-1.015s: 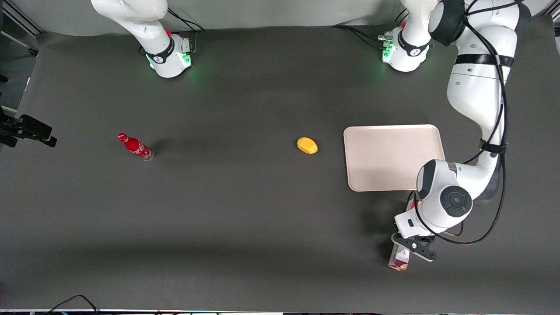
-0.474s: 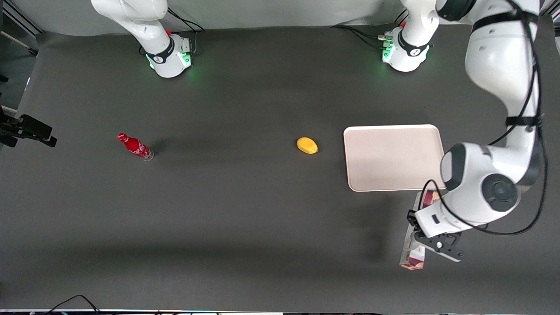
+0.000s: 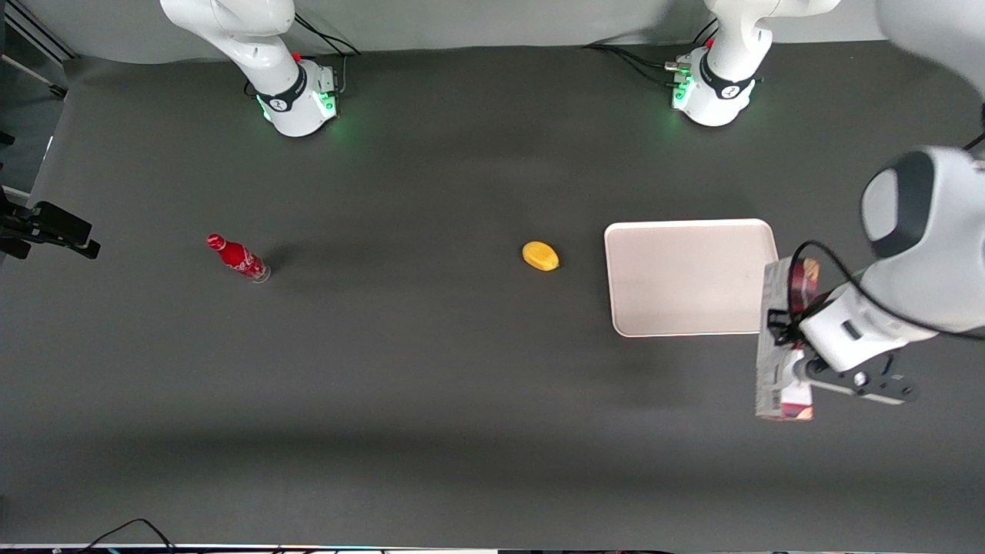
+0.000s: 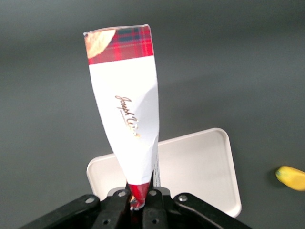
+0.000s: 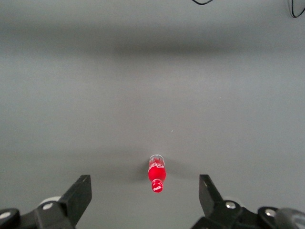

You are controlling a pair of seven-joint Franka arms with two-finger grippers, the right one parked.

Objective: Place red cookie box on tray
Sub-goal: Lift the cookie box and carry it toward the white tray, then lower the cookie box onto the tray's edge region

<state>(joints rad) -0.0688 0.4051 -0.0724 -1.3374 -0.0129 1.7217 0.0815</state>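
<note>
Claw (image 4: 138,202) clamped around the middle of the box (image 4: 126,119); in the wrist view the card looks pinched thin between the fingers, one half of the box sticking out free with its plaid end farthest from the grip.

Front view: box (image 3: 779,338) held clear of the worktop (image 3: 423,385), carried in the air just beside the tray's (image 3: 685,277) edge on the working arm's end. Its long side runs roughly parallel to that tray edge. It looks to overlap the tray's corner slightly, but height makes that hard to judge. Claw (image 3: 796,362) sits around the box's middle-to-lower part here, mostly hidden by the wrist.

Tray bare, nothing on it. In the wrist view the tray (image 4: 200,162) lies below the box, the lemon-like yellow thing (image 4: 291,177) near it.

Why held so: a grip near the middle leaves both ends free, so the box can be laid flat without the fingers fouling the low rim. Lifted high, probably to clear that rim on the way in.

Judgement: transport stage; box picked, not yet over tray centre. Next calls for a sideways shift toward the parked arm's end, then lowering. Risk: both ends stick out from a crushed middle, so the box may droop or swing.

Bottle (image 3: 237,258) stands well apart, irrelevant. Yellow thing (image 3: 540,255) near the tray, not in the path.
</note>
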